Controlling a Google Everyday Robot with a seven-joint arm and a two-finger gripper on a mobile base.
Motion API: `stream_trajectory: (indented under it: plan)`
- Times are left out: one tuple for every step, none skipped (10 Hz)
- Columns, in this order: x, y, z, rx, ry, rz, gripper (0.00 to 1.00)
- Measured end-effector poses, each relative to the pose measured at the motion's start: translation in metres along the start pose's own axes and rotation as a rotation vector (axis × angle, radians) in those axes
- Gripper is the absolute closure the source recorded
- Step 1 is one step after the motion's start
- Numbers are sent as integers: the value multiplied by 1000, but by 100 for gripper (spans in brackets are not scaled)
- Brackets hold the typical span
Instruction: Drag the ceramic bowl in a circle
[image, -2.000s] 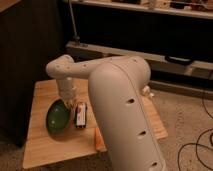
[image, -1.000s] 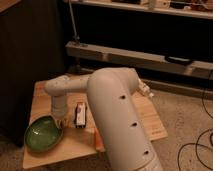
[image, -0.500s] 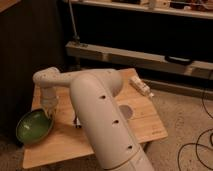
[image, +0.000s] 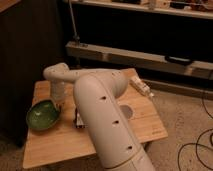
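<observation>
Camera view shows the ceramic bowl (image: 44, 115) at the left edge of the wooden table (image: 65, 145), overhanging it slightly. The gripper (image: 57, 103) reaches down to the bowl's right rim, fingers clamped together on it. The drag looks to be midway round its circle; next the arm should curve the bowl back inward, away from the edge.
</observation>
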Motion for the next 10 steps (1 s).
stream_trajectory:
  plan:
    - [0, -5, -17, 5, -20, 12, 100]
    - [3, -10, -27, 12, -18, 24, 100]
    - [9, -14, -33, 20, -10, 37, 100]
    - [16, -19, -34, 26, -1, 52, 100]
    - [30, -33, -30, 36, 15, 76, 100]
    - [40, -43, -27, 41, 29, 88, 100]
    - [57, -54, -26, 26, 52, 111, 100]
    - [70, -56, -24, 19, 75, 117, 100]
    - [83, -51, -23, 8, 95, 116, 100]
    - [93, -42, -21, -1, 113, 109, 100]
